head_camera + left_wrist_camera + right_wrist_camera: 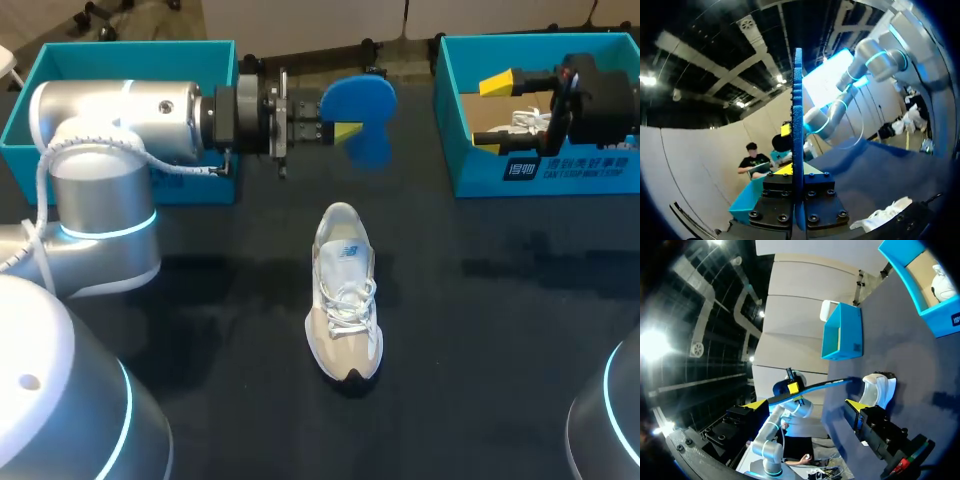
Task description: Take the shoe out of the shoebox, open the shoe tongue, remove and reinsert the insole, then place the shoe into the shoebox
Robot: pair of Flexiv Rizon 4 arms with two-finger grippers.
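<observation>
Head view, left gripper (335, 131): it is clamping shut on the blue insole (362, 115) and holding it in the air just beyond the shoe's heel. This probably keeps it clear of the opening until it goes back in.
Head view, shoe (345, 293): it is sitting upright on the dark table (200, 300), out of both boxes, toe toward the robot, so its opening faces the raised insole.
Head view, right gripper (492, 112): it is hanging over the shoebox (480, 172) with its fingers spread wide, gripping nothing and apparently waiting out of the way. Another shoe (525, 122) is lying inside.
Head view, second box (130, 46): it is standing behind the left arm.
Left wrist view, insole (798, 110): it is showing edge-on, squeezed between both fingers and standing straight out from them. A pale part of the shoe (885, 216) is showing beside the gripper.
Right wrist view, right gripper (805, 405): its yellow tips are standing far apart with nothing between them. Ahead of them the insole (815, 386) is hovering near the shoe (879, 387).
</observation>
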